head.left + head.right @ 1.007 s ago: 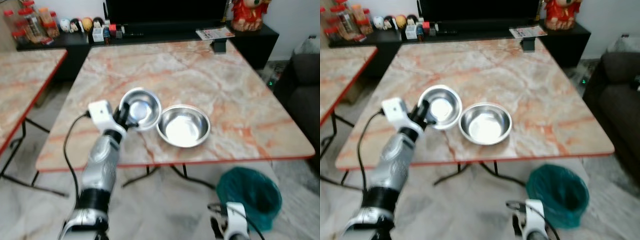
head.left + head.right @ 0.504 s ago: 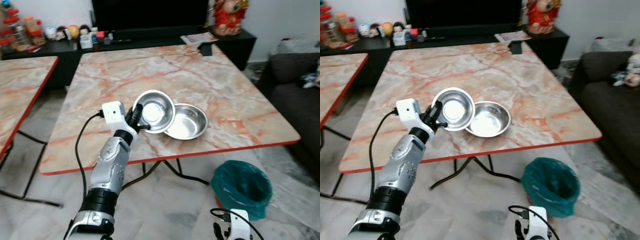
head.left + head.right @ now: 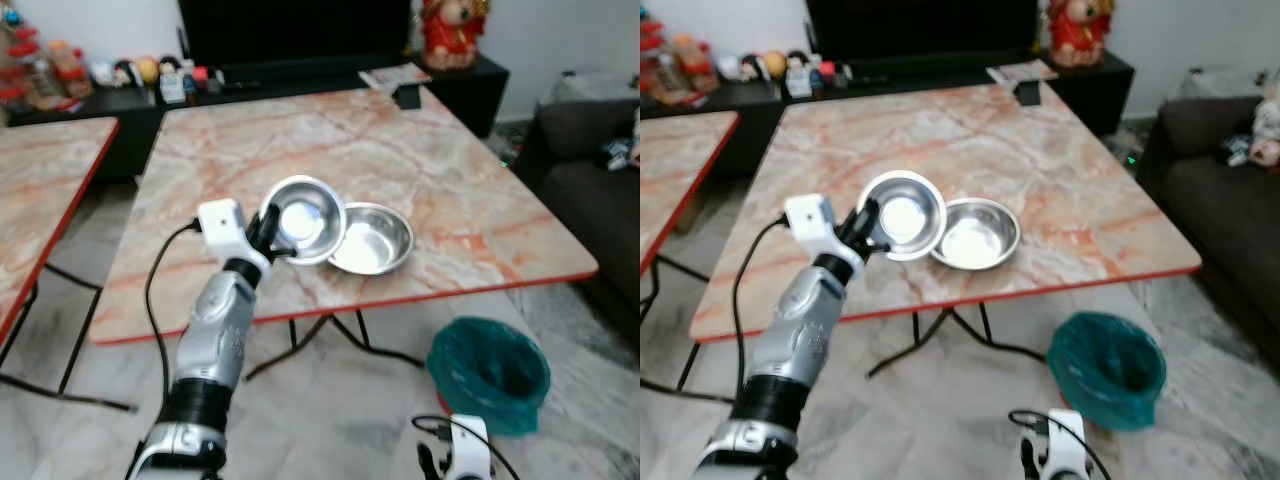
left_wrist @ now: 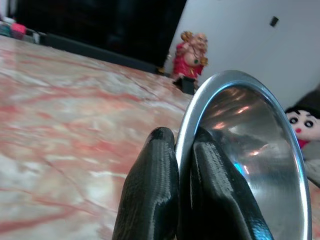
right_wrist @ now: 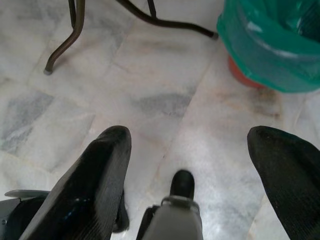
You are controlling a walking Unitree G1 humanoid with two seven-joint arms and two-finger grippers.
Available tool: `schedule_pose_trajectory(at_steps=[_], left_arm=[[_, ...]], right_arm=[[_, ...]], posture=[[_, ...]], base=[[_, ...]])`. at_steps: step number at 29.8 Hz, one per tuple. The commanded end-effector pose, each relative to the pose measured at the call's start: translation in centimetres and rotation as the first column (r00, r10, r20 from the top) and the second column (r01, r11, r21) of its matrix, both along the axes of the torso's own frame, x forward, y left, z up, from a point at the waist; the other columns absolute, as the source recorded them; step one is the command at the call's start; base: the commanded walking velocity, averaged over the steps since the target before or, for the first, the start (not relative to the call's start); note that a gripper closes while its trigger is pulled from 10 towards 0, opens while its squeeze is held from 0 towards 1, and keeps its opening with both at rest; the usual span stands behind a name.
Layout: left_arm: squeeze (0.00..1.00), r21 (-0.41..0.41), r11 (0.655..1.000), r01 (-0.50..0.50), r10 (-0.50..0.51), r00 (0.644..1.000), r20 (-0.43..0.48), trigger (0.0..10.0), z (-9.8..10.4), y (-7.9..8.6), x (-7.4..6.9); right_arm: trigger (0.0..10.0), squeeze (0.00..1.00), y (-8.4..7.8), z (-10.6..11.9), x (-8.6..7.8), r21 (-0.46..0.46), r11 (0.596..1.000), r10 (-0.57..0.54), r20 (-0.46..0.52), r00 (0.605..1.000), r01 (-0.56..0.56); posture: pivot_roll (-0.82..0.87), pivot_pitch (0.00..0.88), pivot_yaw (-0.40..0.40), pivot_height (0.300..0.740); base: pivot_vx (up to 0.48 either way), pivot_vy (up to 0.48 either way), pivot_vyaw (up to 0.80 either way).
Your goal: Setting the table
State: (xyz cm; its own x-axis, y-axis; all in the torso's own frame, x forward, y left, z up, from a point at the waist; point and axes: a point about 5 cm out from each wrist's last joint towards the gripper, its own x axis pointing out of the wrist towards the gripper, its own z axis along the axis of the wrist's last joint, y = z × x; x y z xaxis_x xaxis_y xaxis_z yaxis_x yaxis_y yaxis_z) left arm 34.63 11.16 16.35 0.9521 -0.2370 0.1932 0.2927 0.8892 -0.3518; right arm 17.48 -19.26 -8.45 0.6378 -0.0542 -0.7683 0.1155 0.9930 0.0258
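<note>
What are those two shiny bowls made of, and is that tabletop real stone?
Both bowls, the one pinched at its rim by the left gripper (held bowl) and the other bowl resting on the table, look like polished metal, probably stainless steel: mirror-bright insides with sharp glare. The table has a glossy cream top with orange veins, like marble; its thin red edge hints at a printed laminate.

Most of the pink-veined marble surface (image 3: 420, 160) lies bare. Near its front edge, a second shallow steel bowl (image 3: 372, 240) blocks the way, partly under the tilted steel bowl (image 3: 303, 218) pinched by the left tool (image 3: 268, 232).
</note>
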Motion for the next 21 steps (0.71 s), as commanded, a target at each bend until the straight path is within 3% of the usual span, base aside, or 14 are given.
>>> schedule_pose_trajectory(at_steps=[1,18,21], left_arm=[[0.0,0.026,1.0,-0.017,0.016,1.0,0.019,10.0,0.41,0.64,-0.05],[0.0,0.041,0.999,-0.013,0.011,1.0,0.025,10.0,0.65,0.73,-0.14],[0.0,0.044,0.999,-0.002,0.001,1.0,0.027,10.0,0.64,0.66,-0.22]], right_arm=[[10.0,0.0,0.43,-0.02,0.12,0.013,1.0,-0.002,-0.003,1.0,0.002],[10.0,0.0,0.66,0.06,0.34,0.018,1.0,-0.002,0.006,1.0,0.002],[10.0,0.0,0.85,0.05,0.36,0.027,1.0,-0.002,0.007,1.0,0.001]], posture=[[0.01,0.0,0.044,0.74],[0.02,0.0,0.046,0.74],[0.02,0.0,0.049,0.736]], base=[[0.274,0.0,0.0],[0.277,0.0,-0.07],[0.28,0.0,-0.47]])
